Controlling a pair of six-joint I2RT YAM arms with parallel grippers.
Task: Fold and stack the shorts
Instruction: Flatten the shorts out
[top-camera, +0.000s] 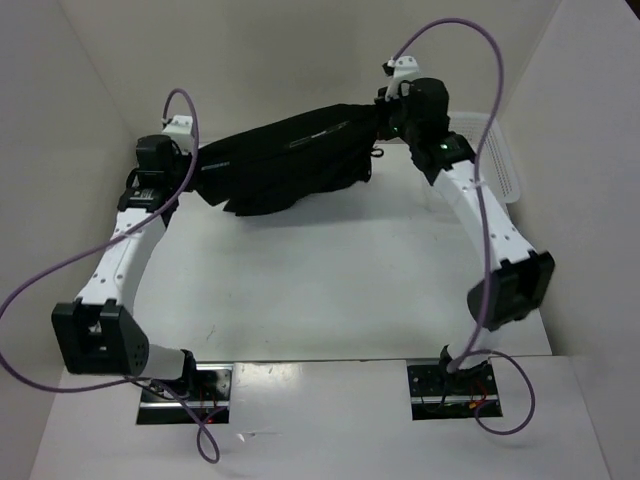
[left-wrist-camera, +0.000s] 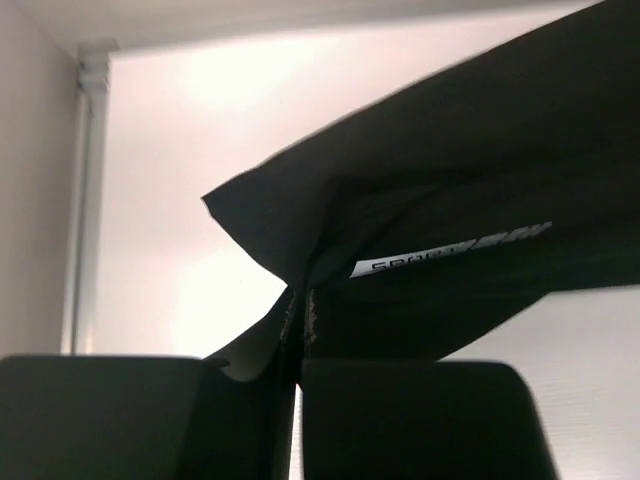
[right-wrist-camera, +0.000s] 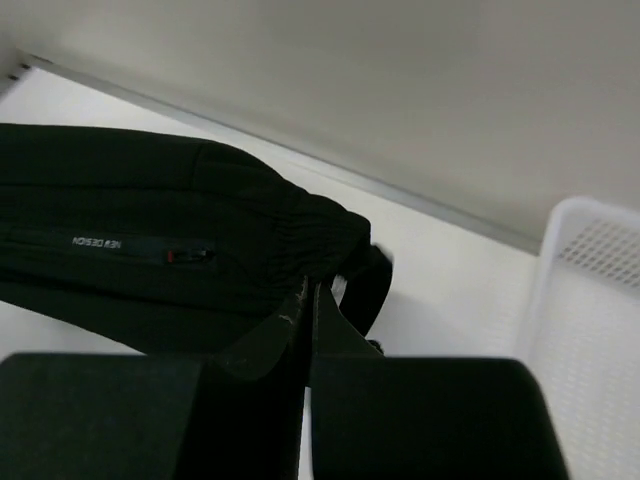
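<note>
Robotics lab test cell: bare white panel walls (top-camera: 300, 50) box a white table (top-camera: 320, 290), left arm (top-camera: 125, 250) and right arm (top-camera: 490, 215) bolted at its near edge, purple cables (top-camera: 452, 21) looping loose.

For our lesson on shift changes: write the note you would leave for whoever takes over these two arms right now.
Left gripper: shut on one end of the shorts.
Right gripper: shut on the other end.
Shorts hang stretched between them over the far side of the table, with the white basket to the right.
Done: pickup.
Left: fold, lay down, stack.
</note>
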